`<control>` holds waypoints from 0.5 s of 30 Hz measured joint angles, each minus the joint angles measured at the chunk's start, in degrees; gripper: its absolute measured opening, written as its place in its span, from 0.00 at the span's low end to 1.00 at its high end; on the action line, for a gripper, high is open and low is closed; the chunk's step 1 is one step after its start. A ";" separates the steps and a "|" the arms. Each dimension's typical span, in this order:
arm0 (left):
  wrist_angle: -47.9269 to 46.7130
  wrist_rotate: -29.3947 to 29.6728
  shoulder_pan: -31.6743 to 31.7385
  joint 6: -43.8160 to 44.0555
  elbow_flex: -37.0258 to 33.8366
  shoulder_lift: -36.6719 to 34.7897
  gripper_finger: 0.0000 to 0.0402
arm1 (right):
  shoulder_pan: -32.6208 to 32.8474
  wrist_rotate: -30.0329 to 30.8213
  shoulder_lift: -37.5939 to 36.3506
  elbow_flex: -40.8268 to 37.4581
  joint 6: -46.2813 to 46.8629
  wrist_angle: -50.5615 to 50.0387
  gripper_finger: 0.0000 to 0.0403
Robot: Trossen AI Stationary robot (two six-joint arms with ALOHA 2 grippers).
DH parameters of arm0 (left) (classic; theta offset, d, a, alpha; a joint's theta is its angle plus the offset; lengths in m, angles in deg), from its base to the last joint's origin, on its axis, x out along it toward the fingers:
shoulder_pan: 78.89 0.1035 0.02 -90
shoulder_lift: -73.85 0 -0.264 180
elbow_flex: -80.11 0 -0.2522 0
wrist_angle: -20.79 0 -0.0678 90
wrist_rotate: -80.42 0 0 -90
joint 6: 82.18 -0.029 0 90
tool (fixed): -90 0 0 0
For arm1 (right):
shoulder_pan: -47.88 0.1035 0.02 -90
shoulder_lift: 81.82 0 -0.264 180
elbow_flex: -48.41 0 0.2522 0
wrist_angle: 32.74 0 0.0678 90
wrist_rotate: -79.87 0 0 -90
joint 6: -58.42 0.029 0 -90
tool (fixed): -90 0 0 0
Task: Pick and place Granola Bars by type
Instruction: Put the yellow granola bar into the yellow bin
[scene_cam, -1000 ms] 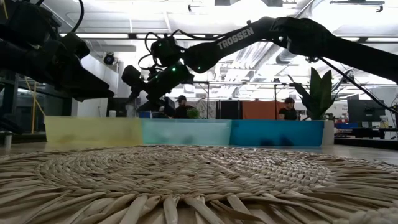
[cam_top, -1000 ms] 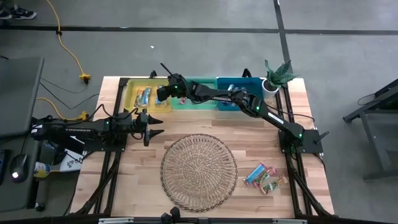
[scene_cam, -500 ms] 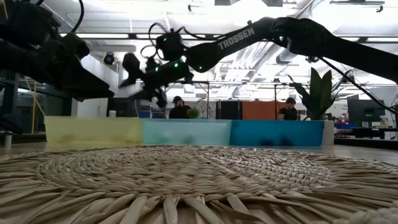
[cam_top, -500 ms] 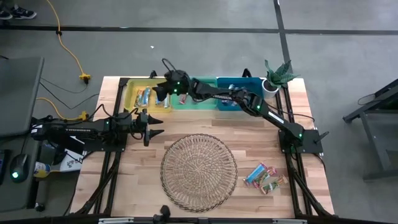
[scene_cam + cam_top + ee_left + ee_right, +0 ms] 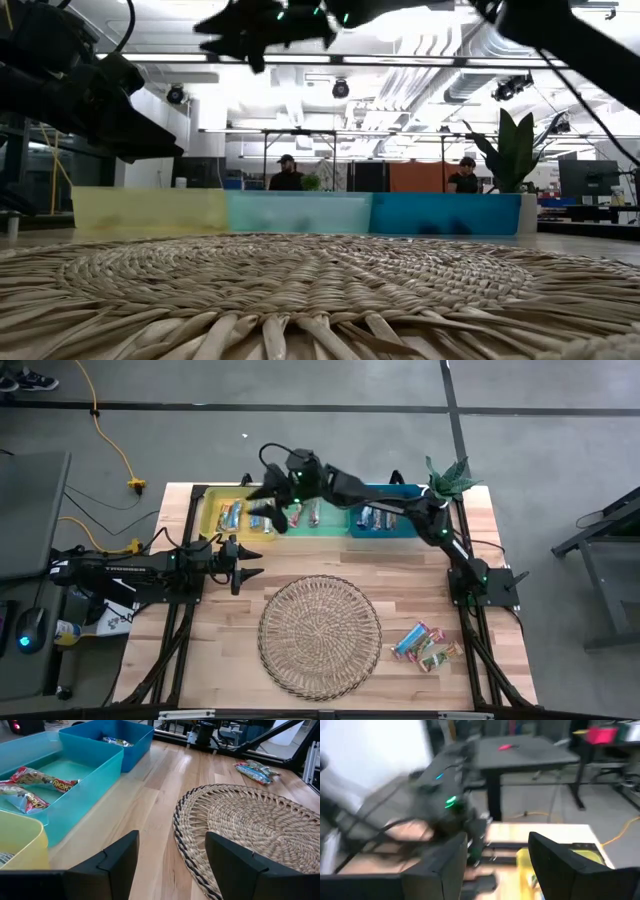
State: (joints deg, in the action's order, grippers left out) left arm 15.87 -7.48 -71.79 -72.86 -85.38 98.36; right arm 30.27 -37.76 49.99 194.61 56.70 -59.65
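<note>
Retrieval comes next, I judge: right tool [image 5: 262, 503], open and empty above the yellow bin [image 5: 212, 518], should swing to the bars [image 5: 425, 645] in the teal bin; left tool [image 5: 250, 563] waits half open.

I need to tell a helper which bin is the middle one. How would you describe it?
Look along the table's far edge, where three plastic bins sit in a row. The teal bin sits between the yellow bin and the blue bin, holding red-wrapped bars.
</note>
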 joint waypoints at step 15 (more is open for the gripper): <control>-0.06 -0.01 0.01 -0.02 0.00 0.00 0.56 | 8.30 4.06 -17.31 -0.10 -16.58 -58.14 0.48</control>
State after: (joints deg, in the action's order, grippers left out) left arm 15.82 -7.49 -71.78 -72.88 -85.38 98.36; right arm 38.57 -33.70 32.68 194.50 40.12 -117.79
